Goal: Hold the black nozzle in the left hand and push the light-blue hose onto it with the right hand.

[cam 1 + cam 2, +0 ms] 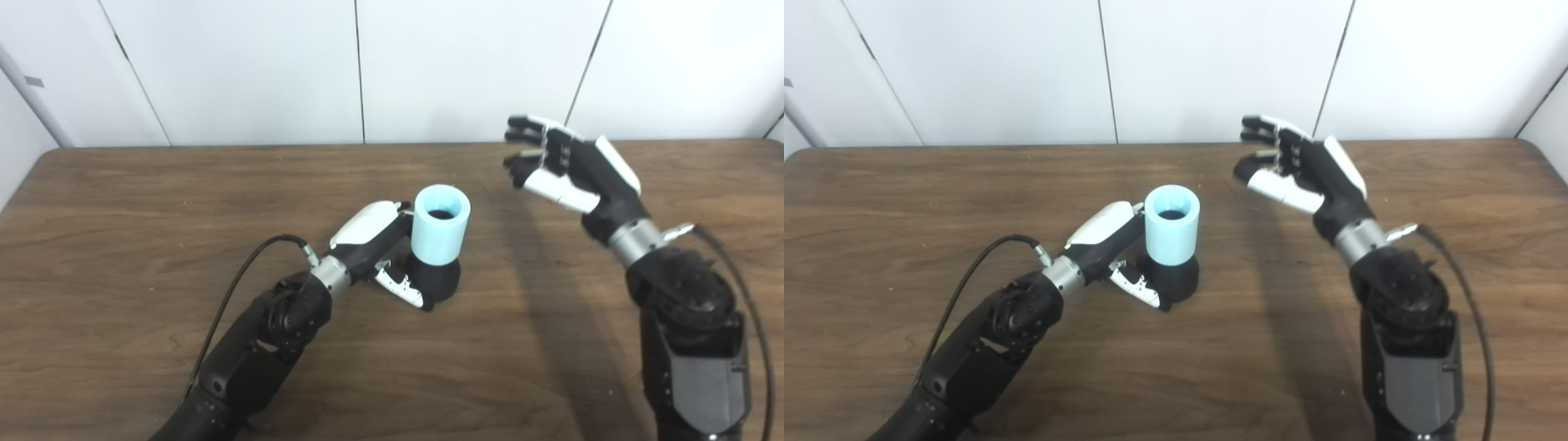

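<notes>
While the wooden table [122,202] spans the scene, the right hand [569,168] hangs empty with fingers spread, right of centre. Left hand [376,245] grips the black nozzle [438,278], standing mid-table, with the light-blue hose [441,226] seated upright on it.

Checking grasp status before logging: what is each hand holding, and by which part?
The left hand grips the black nozzle at its base, with the light-blue hose seated on top. The right hand is open, holding nothing.
</notes>
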Robot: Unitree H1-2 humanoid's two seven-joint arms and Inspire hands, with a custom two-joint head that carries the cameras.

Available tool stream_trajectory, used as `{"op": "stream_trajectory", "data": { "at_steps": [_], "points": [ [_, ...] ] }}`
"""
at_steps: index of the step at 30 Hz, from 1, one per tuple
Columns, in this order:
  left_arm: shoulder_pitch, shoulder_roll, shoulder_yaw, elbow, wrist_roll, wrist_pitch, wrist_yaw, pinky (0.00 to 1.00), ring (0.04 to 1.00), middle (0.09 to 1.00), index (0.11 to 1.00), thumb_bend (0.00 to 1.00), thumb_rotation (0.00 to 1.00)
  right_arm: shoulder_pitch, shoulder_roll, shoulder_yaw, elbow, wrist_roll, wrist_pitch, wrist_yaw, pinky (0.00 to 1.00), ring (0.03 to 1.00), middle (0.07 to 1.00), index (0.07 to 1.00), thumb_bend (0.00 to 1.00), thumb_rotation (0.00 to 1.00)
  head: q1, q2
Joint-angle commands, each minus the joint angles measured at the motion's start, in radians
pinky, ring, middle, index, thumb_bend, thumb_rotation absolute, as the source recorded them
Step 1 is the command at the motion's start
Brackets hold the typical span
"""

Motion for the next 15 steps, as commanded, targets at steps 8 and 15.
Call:
{"op": "stream_trajectory", "data": {
  "at_steps": [8, 15],
  "points": [
    [0.040, 0.041, 0.017, 0.020, 0.013, 0.048, -0.045, 1.00, 0.575, 0.463, 0.504, 0.52, 0.00, 0.014, 0.024, 0.008, 0.000, 0.074, -0.027, -0.101, 0.54, 0.665, 0.777, 0.822, 0.66, 0.19, 0.006, -0.005],
    [0.050, 0.032, 0.040, 0.014, -0.006, 0.069, -0.043, 0.99, 0.760, 0.777, 0.778, 0.85, 0.18, 0.023, 0.010, 0.047, 0.020, 0.111, -0.038, -0.116, 0.54, 0.667, 0.789, 0.822, 0.70, 0.26, 0.011, -0.004]
  ]
}}
